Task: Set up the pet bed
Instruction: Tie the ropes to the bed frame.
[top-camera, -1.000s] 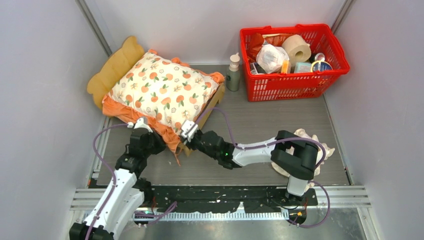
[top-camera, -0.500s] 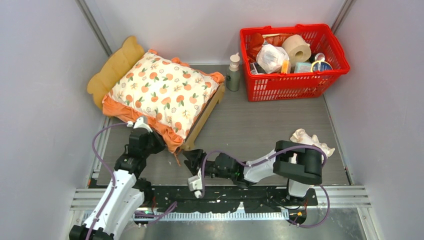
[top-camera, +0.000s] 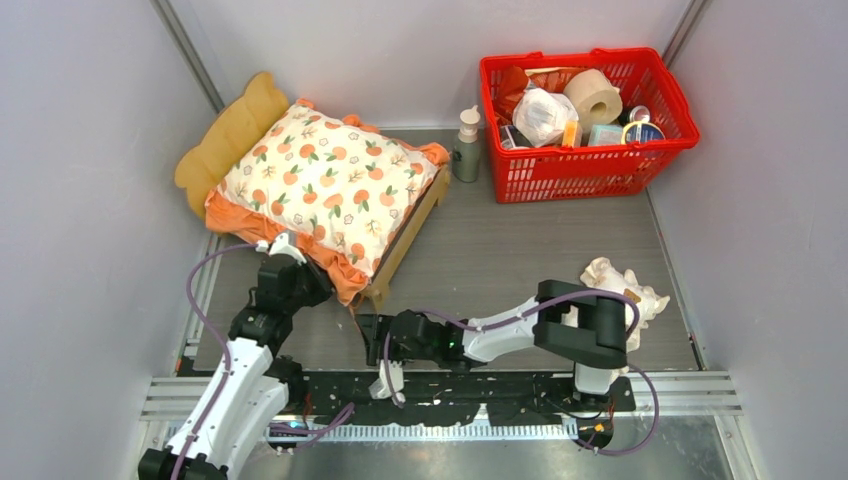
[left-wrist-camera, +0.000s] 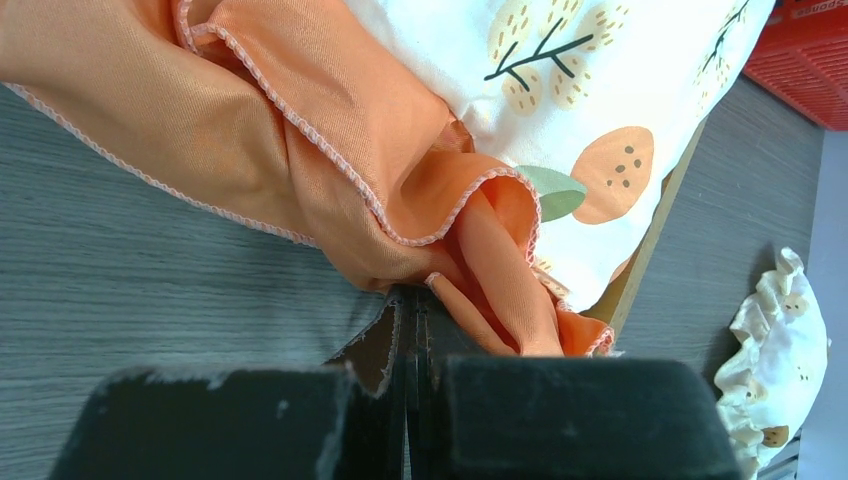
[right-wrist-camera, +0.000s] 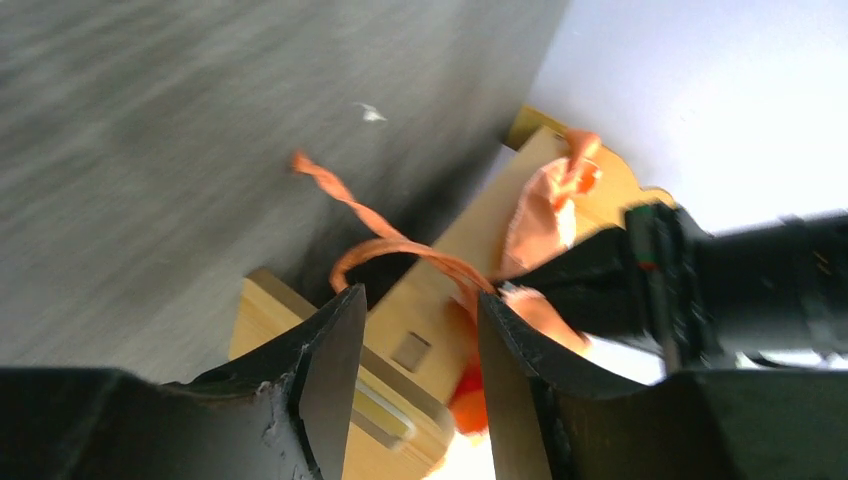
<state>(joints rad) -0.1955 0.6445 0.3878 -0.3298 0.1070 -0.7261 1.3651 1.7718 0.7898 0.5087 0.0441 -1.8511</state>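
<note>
While draped on pet bed (top-camera: 228, 138), cushion (top-camera: 330, 180): ruffle (left-wrist-camera: 330, 170) overhanging at 6 o'clock.
Left pincer (left-wrist-camera: 413, 302): clenched at ruffle, likely for straightening.
Right pincer (right-wrist-camera: 420, 300): released, empty, at 5 o'clock.

Floor (top-camera: 520, 250) btwn pet bed (top-camera: 412, 232) & basket (top-camera: 590, 172) open; bottle (top-camera: 466, 146) behind.

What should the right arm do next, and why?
Probably close the right gripper on the cushion's orange tie: its jaws are open and empty, the cushion already lies on the pet bed, and the tie hangs between those jaws.
</note>
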